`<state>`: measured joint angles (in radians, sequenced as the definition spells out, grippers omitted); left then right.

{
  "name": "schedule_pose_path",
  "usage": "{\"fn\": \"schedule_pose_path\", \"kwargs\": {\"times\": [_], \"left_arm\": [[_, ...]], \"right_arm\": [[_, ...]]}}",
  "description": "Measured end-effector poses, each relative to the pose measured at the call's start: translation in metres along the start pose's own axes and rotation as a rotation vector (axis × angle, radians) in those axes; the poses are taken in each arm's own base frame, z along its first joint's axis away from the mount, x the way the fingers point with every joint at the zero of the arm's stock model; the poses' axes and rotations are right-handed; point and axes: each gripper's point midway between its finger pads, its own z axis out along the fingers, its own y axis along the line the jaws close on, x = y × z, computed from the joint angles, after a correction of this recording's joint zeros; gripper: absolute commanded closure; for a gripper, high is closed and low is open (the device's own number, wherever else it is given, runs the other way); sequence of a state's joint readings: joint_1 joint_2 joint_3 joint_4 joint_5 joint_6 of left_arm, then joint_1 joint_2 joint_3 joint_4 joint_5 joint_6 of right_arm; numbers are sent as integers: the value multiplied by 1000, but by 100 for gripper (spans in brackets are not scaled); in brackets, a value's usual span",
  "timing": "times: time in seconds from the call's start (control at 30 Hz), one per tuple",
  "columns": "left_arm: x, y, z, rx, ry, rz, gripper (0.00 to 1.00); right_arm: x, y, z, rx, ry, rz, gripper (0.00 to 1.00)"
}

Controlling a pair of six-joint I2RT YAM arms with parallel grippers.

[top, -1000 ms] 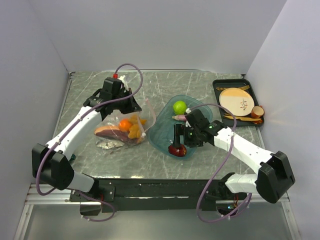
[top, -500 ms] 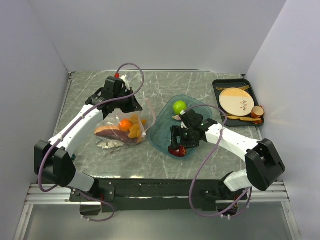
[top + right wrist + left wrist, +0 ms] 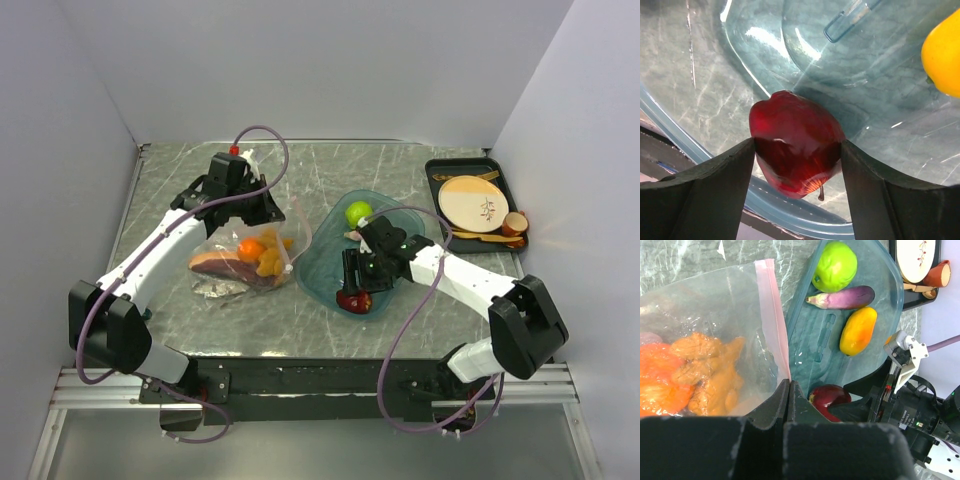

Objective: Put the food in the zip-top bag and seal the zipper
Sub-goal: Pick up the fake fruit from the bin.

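Observation:
The zip-top bag [image 3: 245,255] lies at the left and holds an orange [image 3: 249,249], a brown-red slice [image 3: 215,264] and orange-yellow bits [image 3: 705,367]. My left gripper [image 3: 788,386] is shut on the bag's pink zipper [image 3: 771,325] at its right edge. In the teal tray [image 3: 318,265] lie a green lime [image 3: 835,266], a purple eggplant [image 3: 842,297], a yellow-orange fruit [image 3: 858,331] and the dark red apple [image 3: 795,137]. My right gripper [image 3: 797,150] is closing on the apple, a finger at each side, low in the tray's near end [image 3: 354,300].
A black tray [image 3: 437,170] with a beige plate [image 3: 472,200] and a cup stands at the back right. Walls close in the left, back and right sides. The teal tray's near rim [image 3: 790,220] lies just under the apple.
My right arm has swung its elbow left and its fingers have closed in on the apple, which stays in place. The left gripper and bag have not moved.

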<state>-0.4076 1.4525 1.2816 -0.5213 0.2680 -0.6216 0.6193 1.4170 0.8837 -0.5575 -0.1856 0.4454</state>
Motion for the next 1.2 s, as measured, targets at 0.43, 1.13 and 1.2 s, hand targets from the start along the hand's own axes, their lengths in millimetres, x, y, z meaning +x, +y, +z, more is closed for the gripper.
{"fn": "schedule_pose_path", "kwargs": {"times": [0.43, 1.13, 1.2], "left_arm": [[-1, -1, -1, 1, -2, 1, 99], [-1, -1, -1, 0, -3, 1, 99], [-1, -1, -1, -1, -3, 1, 99]], "right_arm": [[-20, 4, -6, 14, -67, 6, 18], [8, 8, -6, -55, 16, -35, 6], [12, 8, -3, -59, 36, -39, 6]]}}
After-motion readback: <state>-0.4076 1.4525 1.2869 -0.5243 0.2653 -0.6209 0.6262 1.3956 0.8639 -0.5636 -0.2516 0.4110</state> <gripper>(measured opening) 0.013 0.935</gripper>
